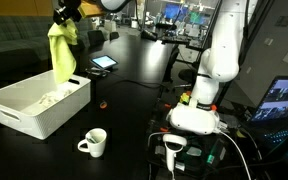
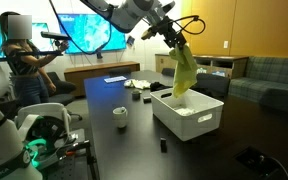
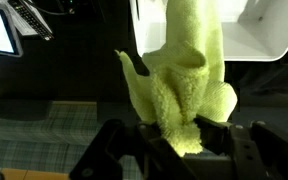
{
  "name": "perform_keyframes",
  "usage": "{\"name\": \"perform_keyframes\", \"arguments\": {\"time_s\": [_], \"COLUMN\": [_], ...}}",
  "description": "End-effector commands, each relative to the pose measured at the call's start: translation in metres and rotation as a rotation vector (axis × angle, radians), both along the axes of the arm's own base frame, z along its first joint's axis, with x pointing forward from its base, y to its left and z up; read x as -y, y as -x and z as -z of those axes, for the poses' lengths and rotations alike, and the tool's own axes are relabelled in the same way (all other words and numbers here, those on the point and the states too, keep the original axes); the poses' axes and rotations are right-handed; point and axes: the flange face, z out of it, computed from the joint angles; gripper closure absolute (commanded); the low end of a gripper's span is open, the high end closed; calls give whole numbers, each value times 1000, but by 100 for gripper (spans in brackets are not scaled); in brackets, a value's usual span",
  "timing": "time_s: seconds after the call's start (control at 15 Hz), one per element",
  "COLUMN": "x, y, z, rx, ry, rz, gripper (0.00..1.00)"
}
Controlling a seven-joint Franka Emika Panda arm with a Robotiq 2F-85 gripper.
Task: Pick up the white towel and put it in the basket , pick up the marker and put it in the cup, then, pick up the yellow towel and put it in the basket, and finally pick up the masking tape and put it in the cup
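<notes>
In an exterior view, the black robot gripper (image 1: 66, 12), upper left, is clamped on a bright yellow-green fleecy towel (image 1: 62, 50) that hangs limp above the white rectangular plastic basket (image 1: 24, 115). A crumpled off-white cloth (image 1: 50, 98) lies inside it. A white ceramic mug (image 1: 94, 142) and a tiny reddish tape roll (image 1: 103, 103) sit on the table nearby. In an exterior view, a person (image 2: 22, 55) stands upper left. The wrist view shows the jaws pinching the towel's nubby folds at bottom centre.

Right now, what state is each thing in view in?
gripper: shut on the yellow towel
yellow towel: hanging from the gripper over the basket
basket: upright, white towel inside
white towel: crumpled in the basket
cup: upright on the table
masking tape: on the table, outside the cup
</notes>
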Motion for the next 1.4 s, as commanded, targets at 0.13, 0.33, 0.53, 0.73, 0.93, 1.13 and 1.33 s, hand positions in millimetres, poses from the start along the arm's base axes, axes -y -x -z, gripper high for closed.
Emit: {"name": "perform_keyframes", "arguments": {"time_s": [0.13,0.33,0.53,0.73,0.93,1.13,1.33], "x": [-22,-30,-28,-22,-13,-6,-1], "y": [-66,-89,-101,-94,-62,-25,15], "z": [16,29,39,51,79,119,159], "rx": [-101,-161,-206,-246,-315,-402,-474], "ry": [13,19,26,51,80,93,78], "rz": [-78,-108,-130,-164,-195,-227,-224], "gripper": [97,96,56,34,12,0,0]}}
